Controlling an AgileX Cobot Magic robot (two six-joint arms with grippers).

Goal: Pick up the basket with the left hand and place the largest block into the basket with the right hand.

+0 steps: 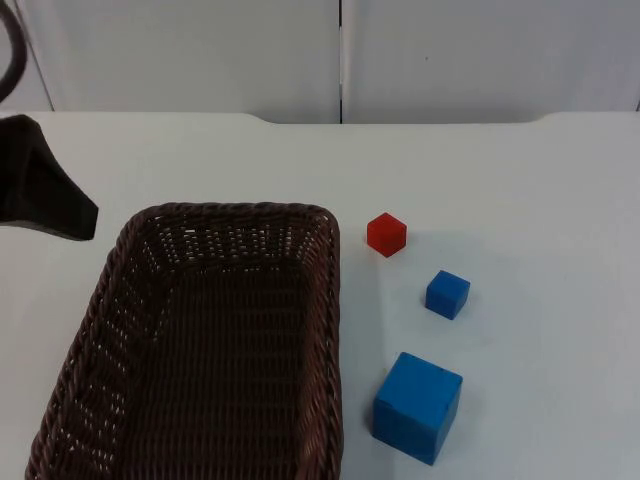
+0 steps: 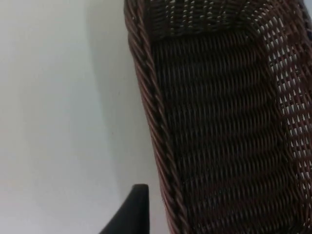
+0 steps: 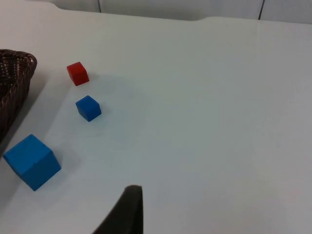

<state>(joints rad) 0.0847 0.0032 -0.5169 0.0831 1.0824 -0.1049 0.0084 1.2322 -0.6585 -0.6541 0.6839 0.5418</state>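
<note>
A dark brown wicker basket (image 1: 333,300) stands on the white table at the front left, with nothing inside it. The large blue block (image 1: 418,406) (image 3: 32,161) sits close to the basket's right wall, near the front. Behind it lie a small blue block (image 1: 447,294) (image 3: 88,107) and a small red block (image 1: 386,234) (image 3: 77,73), each apart from the others. My left gripper (image 1: 50,200) hangs over the table beside the basket's far left corner; in the left wrist view it (image 2: 129,214) is just outside the woven rim (image 2: 151,112). My right gripper (image 3: 124,212) is over bare table, well away from the blocks.
The white table top (image 1: 540,220) runs wide to the right of the blocks and back to the grey partition wall (image 1: 450,60). The basket's front end reaches the near edge of the top view.
</note>
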